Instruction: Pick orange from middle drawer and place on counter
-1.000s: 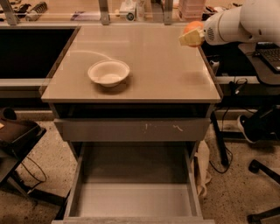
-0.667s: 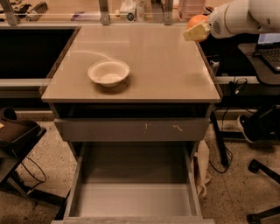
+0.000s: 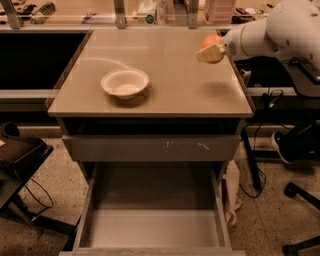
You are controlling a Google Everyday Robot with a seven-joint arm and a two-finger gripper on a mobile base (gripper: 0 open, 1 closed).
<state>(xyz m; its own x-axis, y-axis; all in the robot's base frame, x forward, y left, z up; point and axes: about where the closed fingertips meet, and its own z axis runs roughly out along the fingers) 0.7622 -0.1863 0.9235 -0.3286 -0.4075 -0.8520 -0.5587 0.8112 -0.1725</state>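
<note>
The orange (image 3: 210,40) is held in my gripper (image 3: 211,51), which reaches in from the right on a white arm (image 3: 272,32). The gripper is shut on the orange and holds it in the air above the right rear part of the beige-grey counter (image 3: 175,75); its shadow falls on the counter below. The middle drawer (image 3: 150,227) is pulled out at the bottom of the view, and its grey floor is bare. The lower part of the orange is hidden by the pale fingers (image 3: 205,55).
A shallow white bowl (image 3: 125,82) sits on the counter's left half. A closed grey drawer front with pale scratches (image 3: 150,148) is above the open drawer. A cluttered bench (image 3: 150,10) runs behind. Chair bases and cables (image 3: 295,150) stand at right, and a dark stand (image 3: 20,150) at left.
The gripper with the orange has moved left and lower, from beyond the counter's right rear corner to over the counter's right side. The bowl and the drawer have not moved.
</note>
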